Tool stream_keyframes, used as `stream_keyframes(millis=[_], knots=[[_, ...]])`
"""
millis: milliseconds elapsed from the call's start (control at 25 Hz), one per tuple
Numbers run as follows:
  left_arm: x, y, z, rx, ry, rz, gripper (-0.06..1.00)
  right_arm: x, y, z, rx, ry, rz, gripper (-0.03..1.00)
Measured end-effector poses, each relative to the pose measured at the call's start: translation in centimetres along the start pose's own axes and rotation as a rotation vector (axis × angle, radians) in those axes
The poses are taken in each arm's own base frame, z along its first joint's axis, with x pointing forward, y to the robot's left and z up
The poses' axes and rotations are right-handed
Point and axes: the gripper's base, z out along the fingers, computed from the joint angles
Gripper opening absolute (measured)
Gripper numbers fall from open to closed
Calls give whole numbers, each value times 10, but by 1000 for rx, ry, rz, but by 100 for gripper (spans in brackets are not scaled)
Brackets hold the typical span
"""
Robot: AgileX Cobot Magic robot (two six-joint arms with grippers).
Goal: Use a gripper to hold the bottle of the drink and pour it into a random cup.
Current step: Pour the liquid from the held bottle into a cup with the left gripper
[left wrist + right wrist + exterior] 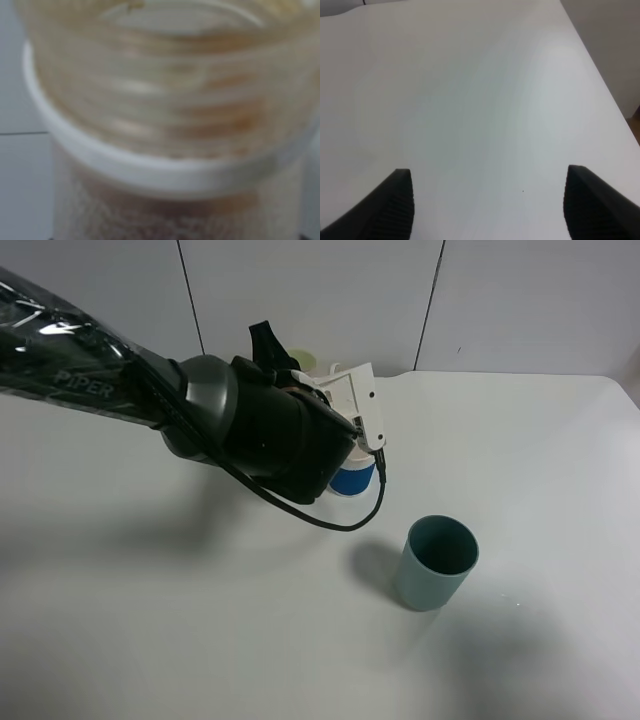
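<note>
My left gripper (358, 412), white-bodied on a black arm, hangs right over the cup (352, 478), a short clear cup with a blue band, of which only the lower side shows. The arm hides its fingers. The bottle of the drink (165, 115) fills the left wrist view, blurred and very close: a clear threaded neck over a white ring. It is held in the left gripper. Brownish drink (200, 210) shows faintly below the ring. The arm hides the bottle in the exterior view. My right gripper (490, 205) is open and empty over bare table.
A dark teal cup (436, 562) stands upright in front and to the right of the blue-banded cup. The rim of a pale green cup (303, 360) shows behind the left arm. The white table (540, 460) meets a white wall at the back.
</note>
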Motion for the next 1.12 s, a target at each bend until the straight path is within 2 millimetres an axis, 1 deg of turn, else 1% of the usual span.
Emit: stream_keyframes(millis=[240,400,600,1120], knots=[[3,2,5,0,21,-10,36,0,0,0,0,0,0,63],[-4,4,7,-5,41,-34,36,0,0,0,0,0,0,63],[-10,-1,11,-8,66,-16,36,0,0,0,0,0,0,63],[-12,0,12,-42,31,26,36,0,0,0,0,0,0,63]])
